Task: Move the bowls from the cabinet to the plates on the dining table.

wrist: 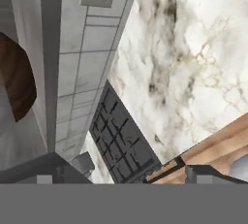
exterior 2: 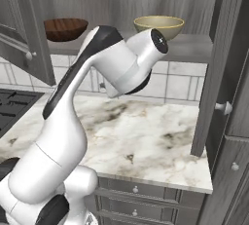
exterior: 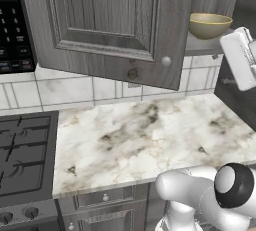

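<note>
My jaws sit low at the edge of my hand's view, and I cannot tell whether they are apart or together. Both bowls rest on the shelf of the open cabinet [exterior 2: 194, 48]: the tan bowl [exterior 2: 159, 27] to the right, the brown bowl [exterior 2: 65, 29] well apart to its left. Below them lies the marble tabletop [exterior 2: 160, 136], with the stove [exterior: 22, 155] at its left. My hand looks along the tiled wall [wrist: 82, 63], the brown bowl at one side.
</note>
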Controlling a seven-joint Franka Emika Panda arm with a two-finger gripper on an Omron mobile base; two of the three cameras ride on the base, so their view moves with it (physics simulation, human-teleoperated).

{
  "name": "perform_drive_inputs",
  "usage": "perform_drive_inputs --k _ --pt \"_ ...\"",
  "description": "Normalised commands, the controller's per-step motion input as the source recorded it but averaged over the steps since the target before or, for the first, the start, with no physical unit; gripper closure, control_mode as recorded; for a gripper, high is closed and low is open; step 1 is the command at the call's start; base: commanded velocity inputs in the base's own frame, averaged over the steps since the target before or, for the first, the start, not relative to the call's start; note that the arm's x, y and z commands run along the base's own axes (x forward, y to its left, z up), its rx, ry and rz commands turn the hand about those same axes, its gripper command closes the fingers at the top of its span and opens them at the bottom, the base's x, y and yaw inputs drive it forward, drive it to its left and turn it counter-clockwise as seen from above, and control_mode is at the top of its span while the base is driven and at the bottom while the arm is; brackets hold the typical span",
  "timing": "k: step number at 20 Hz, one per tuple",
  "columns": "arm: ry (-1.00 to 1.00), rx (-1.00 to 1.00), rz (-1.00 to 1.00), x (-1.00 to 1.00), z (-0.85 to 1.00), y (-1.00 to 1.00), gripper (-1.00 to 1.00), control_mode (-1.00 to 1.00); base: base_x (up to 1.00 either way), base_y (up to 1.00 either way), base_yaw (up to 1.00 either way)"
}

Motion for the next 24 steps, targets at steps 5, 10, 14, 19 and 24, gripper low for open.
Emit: perform_drive_inputs --k 5,10,14,19,24 --pt "0.0 0.14 0.08 0.32 0.0 0.17 -1.0 -1.0 0.0 0.0 0.0" --pt "0.0 0.08 0.04 0.16 -0.06 0.41 -1.0 -1.0 0.0 0.0 0.0" --pt "0.0 0.02 0.02 0.15 -0.12 0.47 -1.0 -1.0 0.0 0.0 0.0" --pt "0.0 0.0 0.01 0.18 -0.14 0.49 -1.0 -1.0 0.0 0.0 0.0" --pt "0.0 0.0 0.0 0.38 -0.12 0.35 -1.0 -1.0 0.0 0.0 0.0"
